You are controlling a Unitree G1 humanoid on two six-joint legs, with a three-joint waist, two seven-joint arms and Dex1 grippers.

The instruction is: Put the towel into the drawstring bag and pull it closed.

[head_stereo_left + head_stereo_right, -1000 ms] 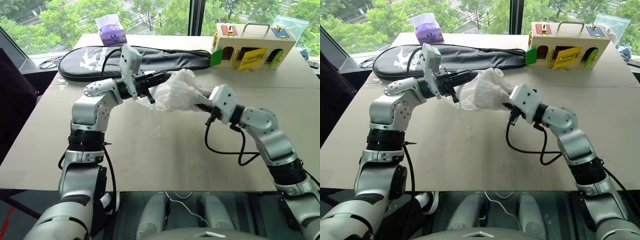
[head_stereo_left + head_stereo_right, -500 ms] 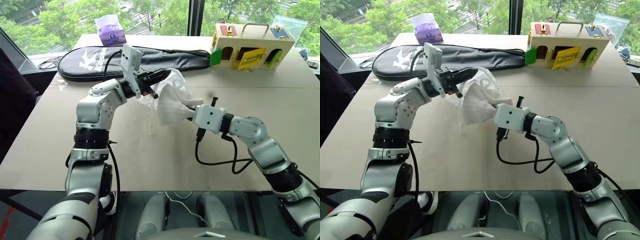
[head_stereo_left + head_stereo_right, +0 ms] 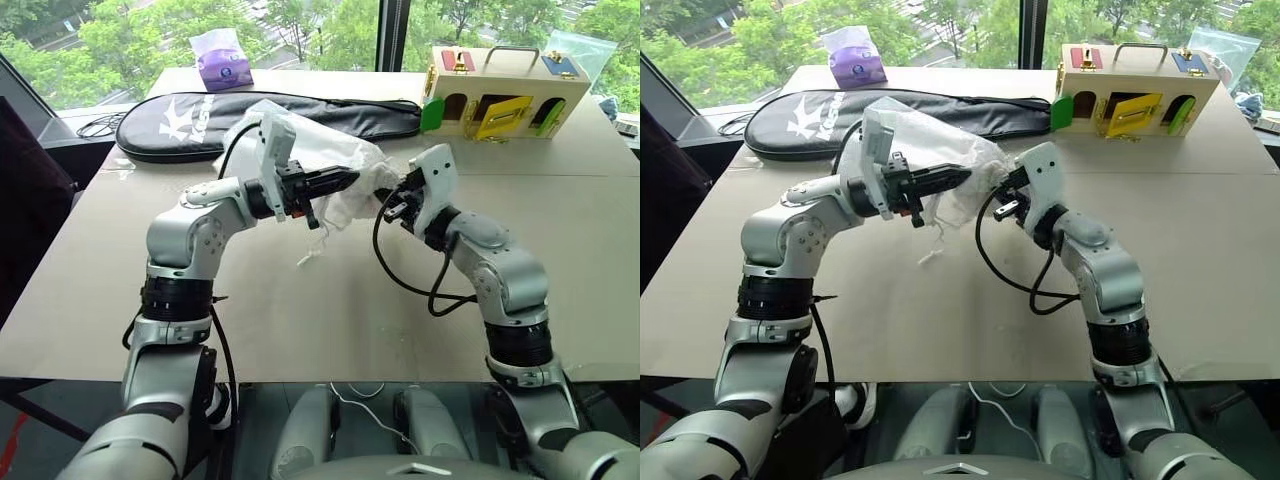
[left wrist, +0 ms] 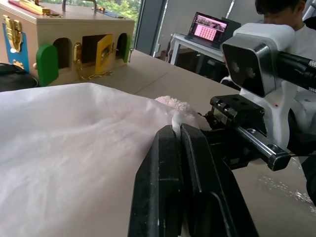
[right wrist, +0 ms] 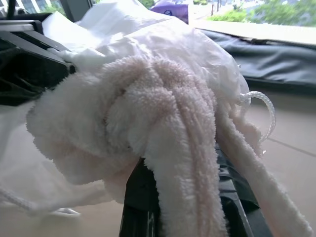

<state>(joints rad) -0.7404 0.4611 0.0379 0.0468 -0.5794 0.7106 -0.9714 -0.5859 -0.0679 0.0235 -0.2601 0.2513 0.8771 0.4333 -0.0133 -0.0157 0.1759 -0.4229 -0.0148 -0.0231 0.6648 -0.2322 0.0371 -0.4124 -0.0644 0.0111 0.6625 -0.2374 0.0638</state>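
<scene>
The drawstring bag (image 3: 320,150) is held up above the table, billowing back over my left wrist, with a cord (image 3: 310,255) dangling below it. My left gripper (image 3: 350,180) points to the right and is shut on the bag's rim (image 4: 170,118). Facing it from the right, my right gripper (image 3: 393,205) is shut on the towel (image 5: 148,113). The towel is draped over the right gripper's fingers and pressed against the bag's mouth. From the left wrist view a fluffy bit of towel (image 4: 173,104) shows at the bag's edge (image 4: 74,148).
A long black racket case (image 3: 300,115) lies just behind the bag, with a purple tissue packet (image 3: 222,62) beyond it. At the back right stands a wooden latch box (image 3: 505,90). A person (image 4: 281,10) sits beyond the table (image 3: 300,310).
The bag has swung up and back over my left wrist. My right wrist has rolled and moved left toward the left gripper, bringing the towel with it. My left gripper moved slightly to the right and toward me.
</scene>
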